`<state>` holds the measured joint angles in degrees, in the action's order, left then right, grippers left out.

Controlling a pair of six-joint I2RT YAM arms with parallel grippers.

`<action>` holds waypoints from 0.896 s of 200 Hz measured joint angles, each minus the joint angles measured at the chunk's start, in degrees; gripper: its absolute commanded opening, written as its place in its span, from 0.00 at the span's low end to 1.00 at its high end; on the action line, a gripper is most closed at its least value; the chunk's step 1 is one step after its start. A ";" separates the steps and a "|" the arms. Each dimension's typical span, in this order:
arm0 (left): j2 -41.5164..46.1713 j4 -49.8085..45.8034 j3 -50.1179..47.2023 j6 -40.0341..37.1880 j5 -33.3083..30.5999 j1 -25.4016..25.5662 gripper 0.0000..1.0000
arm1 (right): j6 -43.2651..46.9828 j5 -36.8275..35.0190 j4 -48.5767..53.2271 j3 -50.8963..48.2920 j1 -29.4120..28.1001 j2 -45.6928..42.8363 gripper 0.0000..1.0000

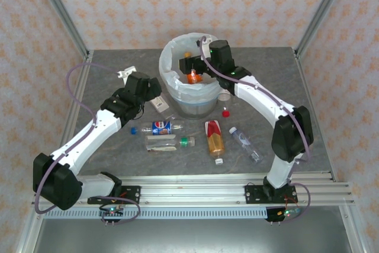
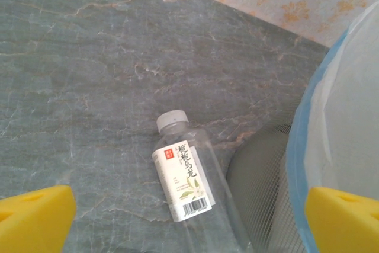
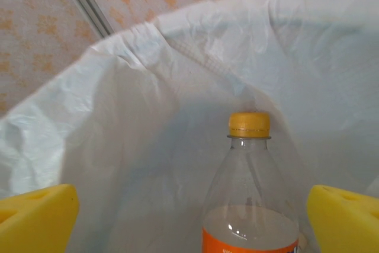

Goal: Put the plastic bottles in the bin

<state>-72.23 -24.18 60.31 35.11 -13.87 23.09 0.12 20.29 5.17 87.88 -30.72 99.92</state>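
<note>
bottles (image 1: 163, 144) lie on the table (image 1: 106, 81) at six o'clock, a blue-label one (image 1: 161, 127) and an amber one (image 1: 215, 140). left gripper (image 1: 153, 90), spread wide, hovers over a white-label bottle (image 2: 185, 176) at eight o'clock of the bin (image 1: 177, 98). right gripper (image 3: 189, 223), spread too, hangs in the bin at twelve o'clock, an orange-label bottle (image 3: 251, 205) untouched between its pads (image 3: 35, 217)

- The bin (image 1: 172, 84), grey and lined with a white bag, is standing at the far middle of the worktop.
- An orange-labelled bottle (image 3: 251, 205) with a yellow-orange cap is resting inside it.
- A white-labelled bottle (image 2: 188, 182) is lying just beside the bin's left wall.
- A blue-labelled bottle (image 1: 161, 127), a green-capped bottle (image 1: 172, 143), an amber-filled bottle (image 1: 215, 137) and a slim clear bottle (image 1: 245, 144) are lying nearer.
</note>
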 measured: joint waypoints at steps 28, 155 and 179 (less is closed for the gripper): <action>-0.04 -2.54 -0.04 -0.04 1.33 0.00 1.00 | 0.63 -0.04 0.07 -1.68 0.00 -4.15 0.99; 10.95 -15.96 -11.32 4.63 7.19 4.74 1.00 | 3.15 -4.26 -1.68 -20.24 0.00 -25.40 0.99; 11.13 -15.65 -12.81 4.59 9.53 8.20 1.00 | 3.19 -3.61 -5.62 -27.65 0.00 -30.91 0.99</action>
<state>-61.10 -39.83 47.51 39.70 -4.34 31.29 3.31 16.69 -0.45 60.23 -30.72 69.01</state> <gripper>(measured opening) 0.999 0.992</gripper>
